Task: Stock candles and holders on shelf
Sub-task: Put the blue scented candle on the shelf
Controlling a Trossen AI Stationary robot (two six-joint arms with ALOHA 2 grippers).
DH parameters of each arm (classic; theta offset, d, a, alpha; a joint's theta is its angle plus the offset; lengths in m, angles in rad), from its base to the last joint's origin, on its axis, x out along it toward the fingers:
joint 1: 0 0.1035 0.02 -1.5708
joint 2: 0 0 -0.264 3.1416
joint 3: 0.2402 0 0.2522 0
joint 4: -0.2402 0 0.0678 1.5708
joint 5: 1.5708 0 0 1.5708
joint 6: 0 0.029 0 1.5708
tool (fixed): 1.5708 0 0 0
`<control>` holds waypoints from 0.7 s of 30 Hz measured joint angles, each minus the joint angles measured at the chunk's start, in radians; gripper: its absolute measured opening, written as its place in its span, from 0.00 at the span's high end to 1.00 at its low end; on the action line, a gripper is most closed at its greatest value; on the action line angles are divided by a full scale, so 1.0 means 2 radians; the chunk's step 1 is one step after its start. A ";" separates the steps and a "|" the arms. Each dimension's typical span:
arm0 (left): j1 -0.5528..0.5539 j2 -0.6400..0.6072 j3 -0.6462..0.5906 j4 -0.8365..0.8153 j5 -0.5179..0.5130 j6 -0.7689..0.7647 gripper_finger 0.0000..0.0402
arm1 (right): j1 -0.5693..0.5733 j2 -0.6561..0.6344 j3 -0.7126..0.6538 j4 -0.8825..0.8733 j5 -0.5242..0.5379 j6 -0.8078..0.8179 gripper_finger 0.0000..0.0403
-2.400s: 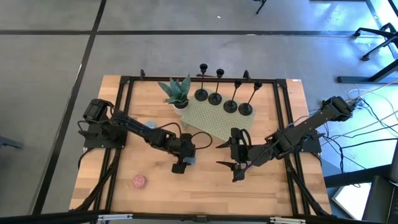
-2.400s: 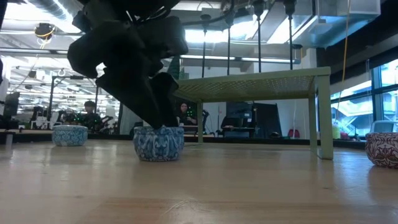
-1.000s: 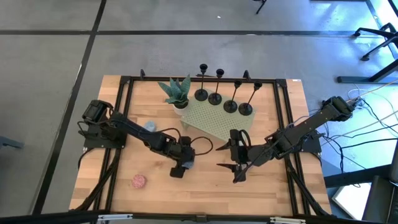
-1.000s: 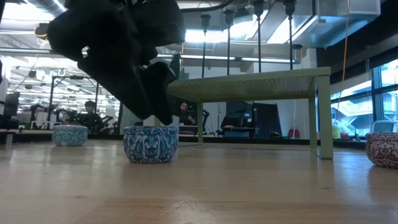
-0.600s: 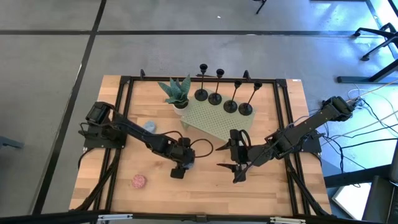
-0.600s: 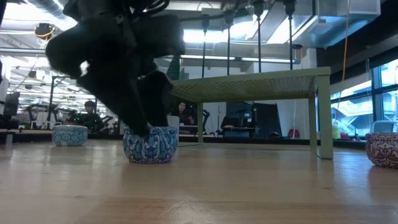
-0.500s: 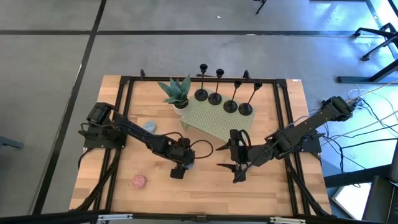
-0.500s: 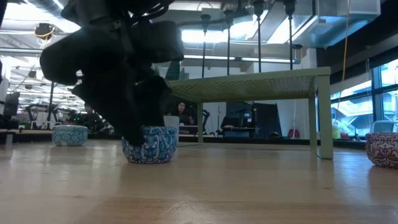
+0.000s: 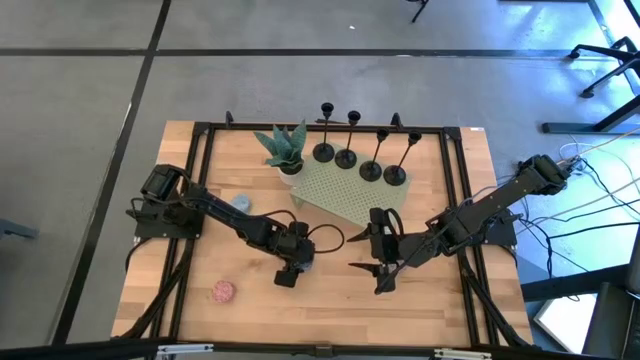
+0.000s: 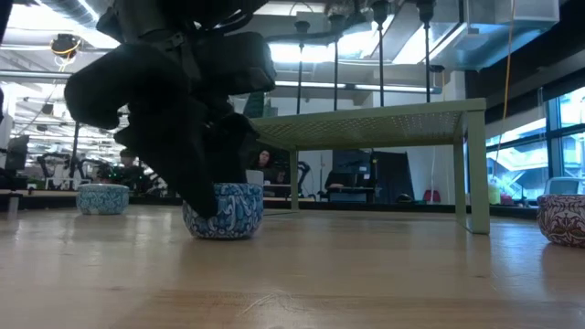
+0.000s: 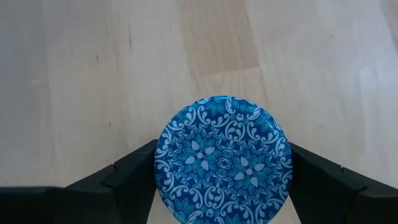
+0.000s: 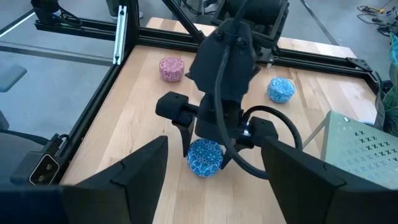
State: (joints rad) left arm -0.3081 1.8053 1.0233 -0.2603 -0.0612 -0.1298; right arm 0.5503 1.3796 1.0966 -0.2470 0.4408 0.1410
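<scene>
Candle sits squarely between our left pincer's parted fingers on the worktop, nearer than our right pincer, also spread, beside it.

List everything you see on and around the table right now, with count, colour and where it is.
Candles: three seen. Blue patterned candle between the left gripper's fingers on the tabletop; second blue candle near the left arm's base; pink candle at the near-left corner.
Holders: four, black, along the shelf's far edge.
Shelf: one, pale green, perforated, table centre-far.
Plant: one, green, beside the shelf's far-left corner.
Table: one, pale wood, black frame.
Left gripper: black, astride the blue patterned candle.
Right gripper: black, open, right of it.
</scene>
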 joint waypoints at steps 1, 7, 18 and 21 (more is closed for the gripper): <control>0.002 0.000 0.000 0.002 0.005 -0.001 0.28 | 0.000 0.000 0.000 0.000 0.000 0.000 0.35; 0.001 0.000 0.019 -0.006 0.009 0.011 0.26 | 0.000 0.000 0.000 0.000 0.000 0.000 0.35; 0.002 0.000 0.169 -0.183 -0.093 0.109 0.26 | 0.000 0.000 0.000 0.001 0.000 0.000 0.35; 0.002 0.000 0.207 -0.245 -0.139 0.136 0.26 | 0.000 0.000 0.000 0.001 0.000 0.000 0.35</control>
State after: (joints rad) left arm -0.3031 1.8050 1.4369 -0.7506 -0.3395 0.1423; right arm 0.5507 1.3796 1.0966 -0.2444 0.4412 0.1410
